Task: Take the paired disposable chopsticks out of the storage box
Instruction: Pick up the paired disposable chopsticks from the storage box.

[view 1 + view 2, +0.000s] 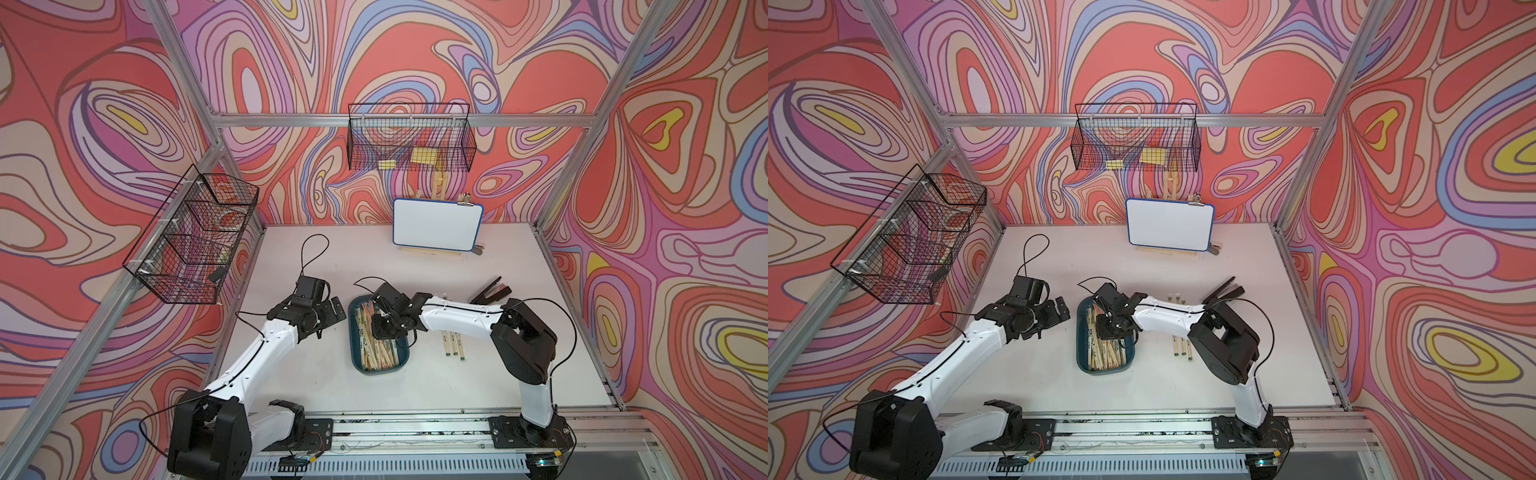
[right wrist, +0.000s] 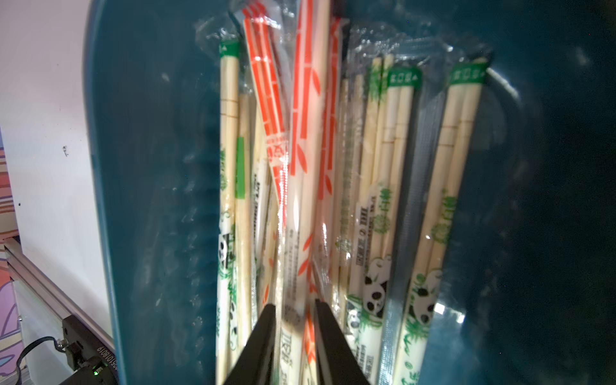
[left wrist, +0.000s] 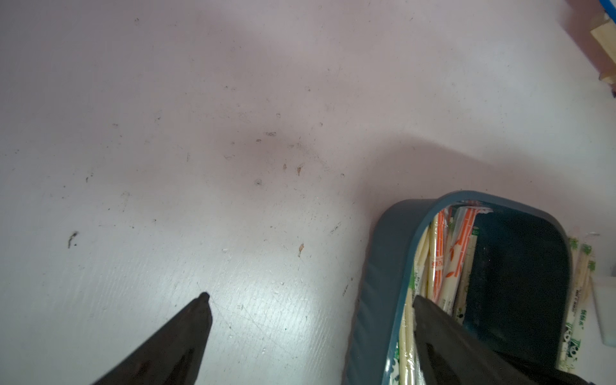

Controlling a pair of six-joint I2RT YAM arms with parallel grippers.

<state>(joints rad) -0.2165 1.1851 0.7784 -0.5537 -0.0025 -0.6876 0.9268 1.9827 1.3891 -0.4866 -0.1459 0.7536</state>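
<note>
Paired disposable chopsticks (image 1: pixel 376 353) in the storage box (image 1: pixel 384 371); more pairs (image 1: pixel 453 343) on the table (image 1: pixel 457 386), right of it.

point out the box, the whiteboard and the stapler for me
box (image 1: pixel 352 336), in a top view, on the bare wall nearest the left arm
whiteboard (image 1: pixel 437 224), in a top view, on the middle of its white face
stapler (image 1: pixel 493 293), in a top view, on its black body

Your white table (image 1: pixel 457 386) carries the teal storage box (image 1: pixel 374 370), loose chopstick pairs (image 1: pixel 454 344) just beside it, a black stapler (image 1: pixel 492 291) and a whiteboard (image 1: pixel 437 224).
</note>
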